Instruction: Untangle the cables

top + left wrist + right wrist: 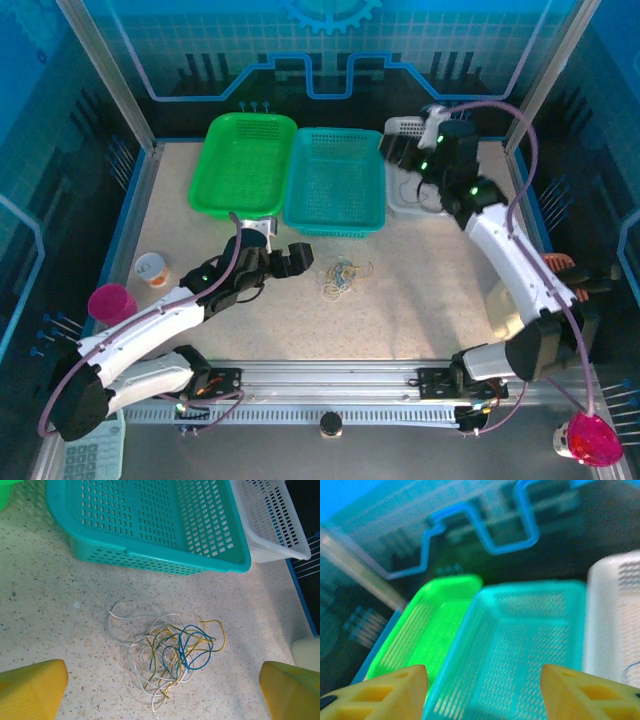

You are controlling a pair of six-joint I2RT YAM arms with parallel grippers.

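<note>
The cables [167, 650] lie in one loose tangle of whitish, yellow and dark blue wires on the speckled table, also seen from above as cables [345, 275] just in front of the teal basket [335, 180]. My left gripper [300, 258] hovers just left of the tangle. It is open, and its yellow fingers [30, 690] stand wide on either side of the pile without touching it. My right gripper [398, 150] is raised over the far edge of the white basket [405, 205]. It is open and empty, its yellow fingertips [395, 690] framing the teal basket [530, 640].
A green basket [243, 162] stands left of the teal one. A thin dark loop [430, 195] lies in the white basket. An orange-and-white cup [152, 270] and a pink cup [112, 302] stand at the left. A white object [505, 300] sits by the right arm.
</note>
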